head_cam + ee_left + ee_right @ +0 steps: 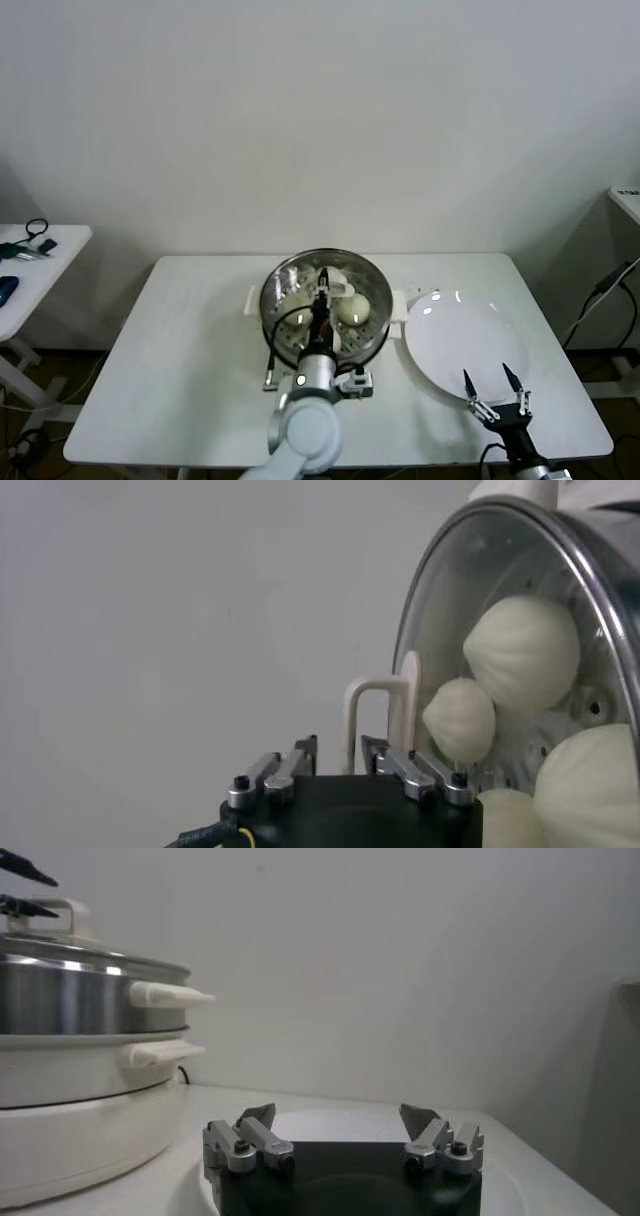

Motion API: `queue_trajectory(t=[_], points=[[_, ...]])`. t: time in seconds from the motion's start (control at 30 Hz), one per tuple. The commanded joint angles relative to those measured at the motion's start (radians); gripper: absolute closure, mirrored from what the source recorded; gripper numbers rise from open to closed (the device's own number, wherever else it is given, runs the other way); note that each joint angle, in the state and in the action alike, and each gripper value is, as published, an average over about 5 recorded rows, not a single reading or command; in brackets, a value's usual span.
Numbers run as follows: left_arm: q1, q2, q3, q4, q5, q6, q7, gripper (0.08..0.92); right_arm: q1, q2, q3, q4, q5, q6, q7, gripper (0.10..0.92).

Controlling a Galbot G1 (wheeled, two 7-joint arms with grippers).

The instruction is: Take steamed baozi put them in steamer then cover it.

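The steamer (pixel 372 290) stands mid-table, steel pot on a white base (pixel 60 1118). The clear glass cover (pixel 500 570) lies on it, its rim (pixel 70 948) resting on the pot. Several cream baozi (pixel 522 650) (pixel 460 720) show through the glass, and also in the head view (pixel 352 308). My left gripper (pixel 323 283) hovers over the cover. Its fingers (pixel 305 755) stand open on either side of the white handle (pixel 380 715), not pressing it; its black tips (pixel 25 888) show by the handle (pixel 68 913). My right gripper (pixel 487 375) is open and empty, low over the plate's near edge.
A flat white plate (pixel 450 335) lies right of the steamer, also under my right gripper (pixel 338 1113) in the right wrist view (pixel 500 1178). A side table (pixel 40 262) with small items stands far left. The wall runs close behind the table.
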Motion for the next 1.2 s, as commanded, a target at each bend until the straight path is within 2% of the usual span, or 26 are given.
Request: queue_trajectory(t=[0.03, 0.37, 0.5, 0.67, 0.83, 0.97, 1.1, 1.2], points=[[-0.003, 0.0, 0.003, -0.019, -0.023, 0.0, -0.005, 0.621, -0.004, -0.007, -0.006, 0.01, -0.008, -0.043, 0.015, 0.203], [0.048, 0.068, 0.007, -0.166, -0.105, -0.011, 0.011, 0.326, -0.011, -0.012, -0.022, 0.04, -0.003, -0.033, 0.099, 0.203], [0.109, 0.103, -0.013, -0.227, -0.13, -0.045, -0.041, 0.222, -0.011, -0.025, -0.029, 0.059, -0.011, -0.031, 0.131, 0.203], [0.198, 0.154, -0.092, -0.314, -0.246, -0.119, -0.147, 0.179, -0.003, -0.024, -0.036, 0.062, -0.009, -0.008, 0.149, 0.203], [0.282, 0.199, -0.254, -0.363, -0.577, -0.221, -0.291, 0.177, 0.009, -0.015, -0.041, 0.052, 0.006, -0.002, 0.166, 0.203], [0.331, 0.188, -0.471, -0.368, -0.989, -0.325, -0.38, 0.177, 0.015, -0.012, -0.047, 0.039, 0.024, -0.005, 0.171, 0.203], [0.395, 0.192, -0.726, -0.297, -1.462, -0.507, -0.341, 0.177, 0.02, -0.013, -0.056, 0.029, 0.041, -0.007, 0.169, 0.203], [0.466, 0.225, -0.861, -0.205, -1.712, -0.64, -0.283, 0.177, 0.021, -0.013, -0.061, 0.031, 0.045, -0.012, 0.168, 0.203]])
